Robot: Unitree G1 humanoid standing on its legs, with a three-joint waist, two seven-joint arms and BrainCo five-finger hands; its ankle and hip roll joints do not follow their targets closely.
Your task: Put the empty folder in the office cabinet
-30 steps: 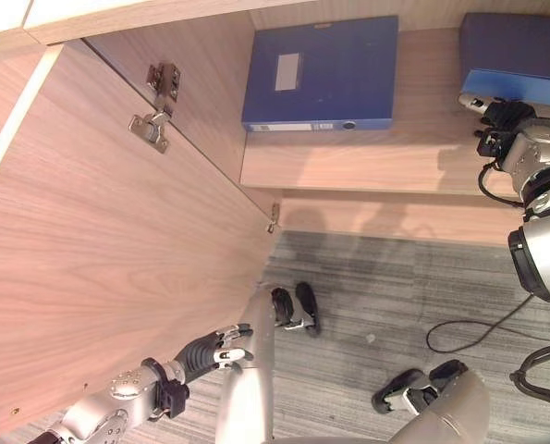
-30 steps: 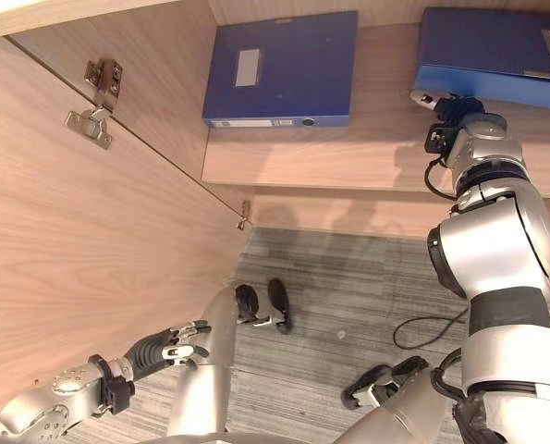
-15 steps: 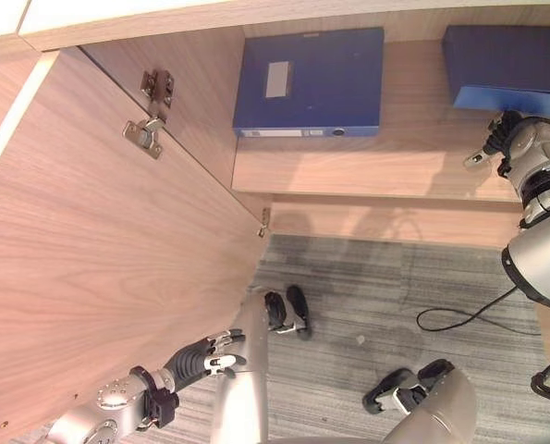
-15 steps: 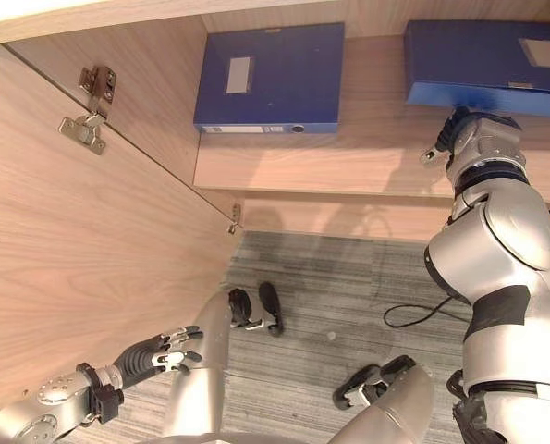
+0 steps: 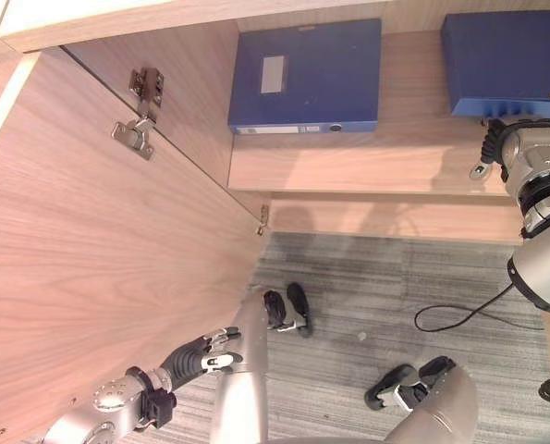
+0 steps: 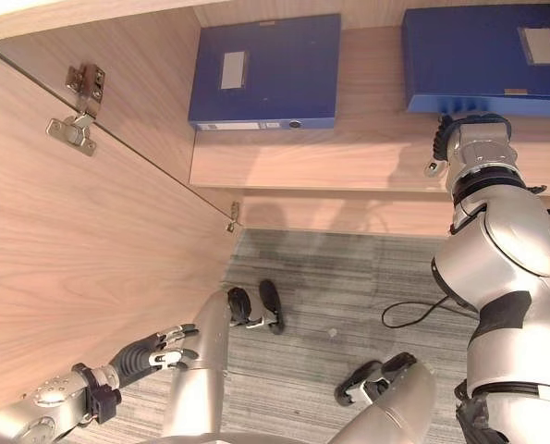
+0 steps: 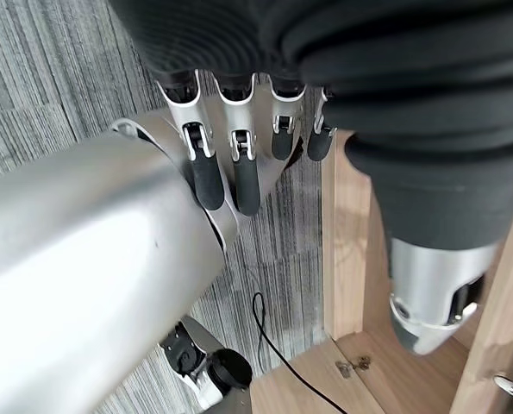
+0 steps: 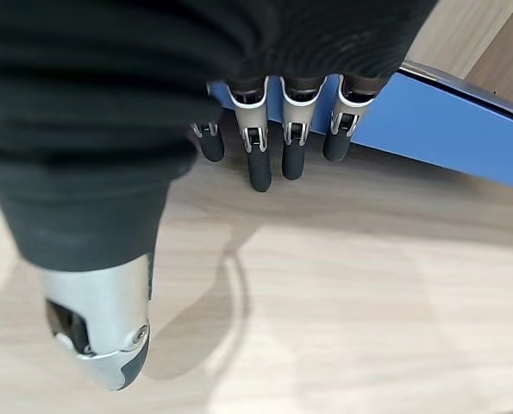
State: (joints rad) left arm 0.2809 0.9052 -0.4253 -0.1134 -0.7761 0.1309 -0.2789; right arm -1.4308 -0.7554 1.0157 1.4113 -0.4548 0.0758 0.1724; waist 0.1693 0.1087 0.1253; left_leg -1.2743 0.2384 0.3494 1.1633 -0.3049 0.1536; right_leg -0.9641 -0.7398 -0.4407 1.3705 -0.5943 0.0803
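Note:
Two blue folders lie flat on the cabinet's shelf (image 5: 376,162): one on the left (image 5: 307,74) and one on the right (image 5: 506,60). My right hand (image 6: 464,139) hangs just in front of the right folder's near edge, apart from it and holding nothing. In the right wrist view its fingers (image 8: 269,147) are straight and relaxed above the bare shelf (image 8: 325,285), with the folder's blue edge (image 8: 446,129) past them. My left hand (image 5: 205,350) hangs low beside the open cabinet door (image 5: 90,277); its fingers (image 7: 230,164) are straight and empty.
The open wooden door stands along the left, with metal hinges (image 5: 140,111) near its top. Grey carpet (image 5: 395,287) lies below the shelf. There is bare shelf board between and in front of the two folders.
My right hand has drawn back from the right folder's front edge, which it was touching, and now hangs in front of it. The view shifted slightly. The left hand barely moved.

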